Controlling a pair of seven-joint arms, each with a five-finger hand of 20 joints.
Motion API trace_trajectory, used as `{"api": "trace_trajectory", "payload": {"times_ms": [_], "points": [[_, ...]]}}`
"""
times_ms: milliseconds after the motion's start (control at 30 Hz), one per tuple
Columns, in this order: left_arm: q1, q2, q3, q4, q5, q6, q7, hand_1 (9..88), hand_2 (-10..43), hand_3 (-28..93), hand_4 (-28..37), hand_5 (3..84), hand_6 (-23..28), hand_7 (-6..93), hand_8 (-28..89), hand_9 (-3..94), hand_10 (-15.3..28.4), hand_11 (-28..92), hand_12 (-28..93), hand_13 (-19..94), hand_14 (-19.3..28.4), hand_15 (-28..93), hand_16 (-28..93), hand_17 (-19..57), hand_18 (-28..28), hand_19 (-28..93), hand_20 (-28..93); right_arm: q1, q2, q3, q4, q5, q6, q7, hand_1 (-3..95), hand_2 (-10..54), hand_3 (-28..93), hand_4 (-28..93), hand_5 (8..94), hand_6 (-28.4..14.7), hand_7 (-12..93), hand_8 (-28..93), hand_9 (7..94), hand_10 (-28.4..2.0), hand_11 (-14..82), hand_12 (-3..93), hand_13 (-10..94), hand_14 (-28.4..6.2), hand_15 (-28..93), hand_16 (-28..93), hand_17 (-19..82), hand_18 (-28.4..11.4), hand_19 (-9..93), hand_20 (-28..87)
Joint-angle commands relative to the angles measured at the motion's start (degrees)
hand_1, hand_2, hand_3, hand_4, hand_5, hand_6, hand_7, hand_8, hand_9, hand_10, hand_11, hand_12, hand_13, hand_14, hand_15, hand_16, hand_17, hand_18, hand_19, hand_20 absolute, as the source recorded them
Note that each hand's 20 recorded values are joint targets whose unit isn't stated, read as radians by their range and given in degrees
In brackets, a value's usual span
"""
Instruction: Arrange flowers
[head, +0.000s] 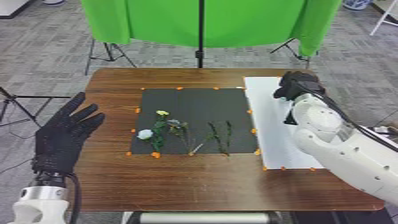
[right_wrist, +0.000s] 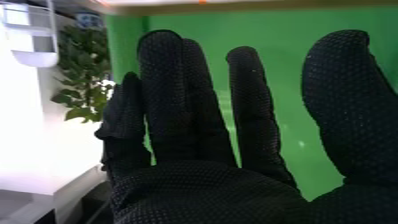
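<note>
A brown table bears a dark mat, a white sheet at its three o'clock side. The left hand is spread by the nine o'clock edge; the right hand, fingers straight and parted, is over the sheet's far end. Flowers lie on the mat, eight o'clock from the right hand, stems running roughly twelve to six. Slim green stems appear nearest it; the white bloom is nearer the left.

Glossy, wood-grained brown table, smooth matt dark mat, smooth white paper-like sheet, folded green cloth, glossy white plastic-looking right arm, rough-textured black fabric over left hand and right hand, matt grey carpet-like floor.
</note>
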Motion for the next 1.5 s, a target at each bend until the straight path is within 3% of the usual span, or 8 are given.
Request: {"api": "trace_trajectory", "payload": {"times_ms": [33,267,433,533,700,1200,1367,1500], "points": [[0.47,-0.17,0.77,0.06,-0.36,0.39,0.07,24.1,5.7,80,-24.0,35.9,8.0,12.7,-10,34.8,19.2,23,11,27,27.5,51,-7,-5.8,28.4,53,24,2.07,-1.25,-4.78,3.67,-0.42,-0.97,1.13,33.9,-9.5,79,-28,53.2,2.5,16,-14,57.0,-17.6,20.6,14.1,53,-13.3,69,8,20,-24.2,84,44],[-0.09,-0.40,0.90,0.31,-0.24,0.02,-0.33,24.1,5.7,80,-23.9,35.9,8.0,12.9,-10,34.8,19.2,23,11,27,27.6,51,-7,-5.8,28.4,53,24,4.39,-2.84,-7.05,7.13,-0.25,-3.45,2.00,34.2,-9.5,79,-28,52.6,2.9,17,-14,57.0,-17.4,20.7,14.1,53,-13.1,69,8,20,-24.2,84,44],[-0.18,-0.40,0.97,0.35,-0.30,0.05,-0.48,24.0,5.7,80,-23.9,35.9,8.0,12.8,-10,34.7,19.1,23,11,27,27.5,51,-7,-5.8,28.4,53,24,4.93,-2.77,-9.91,9.19,-1.30,0.09,2.64,37.1,-9.5,80,-28,57.3,3.6,18,-14,61.7,-15.1,22.5,14.3,57,-11.0,67,8,22,-23.7,85,44],[-0.22,-0.69,0.93,0.36,-0.09,-0.15,-0.91,24.1,5.7,80,-23.9,35.9,8.0,12.8,-10,34.7,19.2,23,11,27,27.6,51,-7,-5.8,28.4,53,25,5.78,-2.37,-13.12,10.57,-3.30,4.48,3.35,42.9,-9.5,79,-28,64.4,3.6,20,-12,68.9,-11.6,24.8,14.8,64,-7.6,63,13,25,-22.6,87,43],[-0.44,-1.16,0.83,0.42,0.21,-0.34,-1.44,24.1,5.7,80,-23.9,36.0,8.0,12.8,-10,34.7,19.2,23,11,27,27.5,51,-7,-5.7,28.4,53,25,8.04,-1.51,-18.56,11.84,-5.75,13.72,4.32,57.3,-9.5,67,-28,81.0,3.0,26,-1,89.1,-6.1,11.5,32.6,77,-1.3,53,26,33,-19.9,92,38],[-0.49,-1.52,0.92,0.51,0.51,-0.70,-1.48,24.0,5.6,80,-23.9,36.0,8.1,12.8,-10,34.7,19.2,23,11,27,27.6,51,-7,-5.7,28.4,53,25,13.66,1.09,-24.61,8.28,-11.19,26.72,6.77,58.6,-9.5,71,-28,88.9,2.0,21,4,93.7,-6.3,17.4,31.9,85,-2.4,53,28,38,-21.1,93,41],[-0.08,-0.99,1.05,0.46,0.15,-0.45,-0.69,24.1,5.7,80,-24.0,36.0,8.1,12.8,-10,34.8,19.2,23,11,27,27.5,51,-7,-5.7,28.4,53,25,10.71,2.02,-19.55,6.21,-9.78,18.32,9.95,53.3,-9.5,74,-28,82.3,1.5,24,1,91.8,-6.6,14.1,34.5,79,-2.8,58,25,35,-21.2,93,41],[0.18,-0.66,1.02,0.36,-0.13,-0.03,-0.11,24.1,5.7,80,-23.9,36.0,8.2,12.7,-10,34.8,19.2,23,11,27,27.5,51,-7,-5.7,28.4,53,25,6.01,1.76,-12.17,4.42,-6.45,9.26,10.46,37.2,-9.5,81,-28,65.0,0.4,19,-13,76.9,-12.9,30.0,17.8,70,-8.0,65,14,29,-23.3,92,41]]}}
